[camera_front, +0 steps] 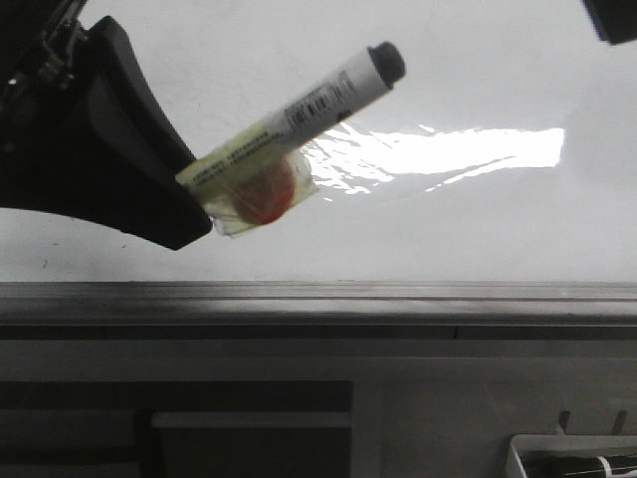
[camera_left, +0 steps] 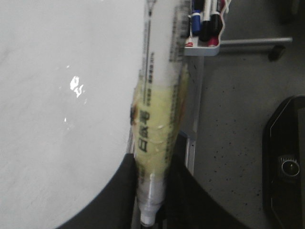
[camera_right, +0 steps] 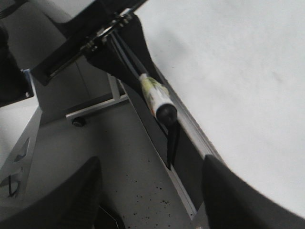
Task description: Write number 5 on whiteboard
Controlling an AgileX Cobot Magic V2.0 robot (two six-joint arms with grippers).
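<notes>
We are losing the marker (camera_left: pixel 159 109) past the frame edge in the left wrist view, its cap end cut off. The left gripper (camera_front: pixel 204 204) is holding it near its other end, and we can read the large characters on the label beside the fingers.

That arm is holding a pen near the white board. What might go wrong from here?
The cap still looks on the marker, so it might write nothing on the whiteboard. No 5 shows yet.

The left gripper holds the marker by one end through taped padding, so pressing down could tilt or slip it.

The marker sits near the board's metal edge, so strokes begun here could run off.
</notes>
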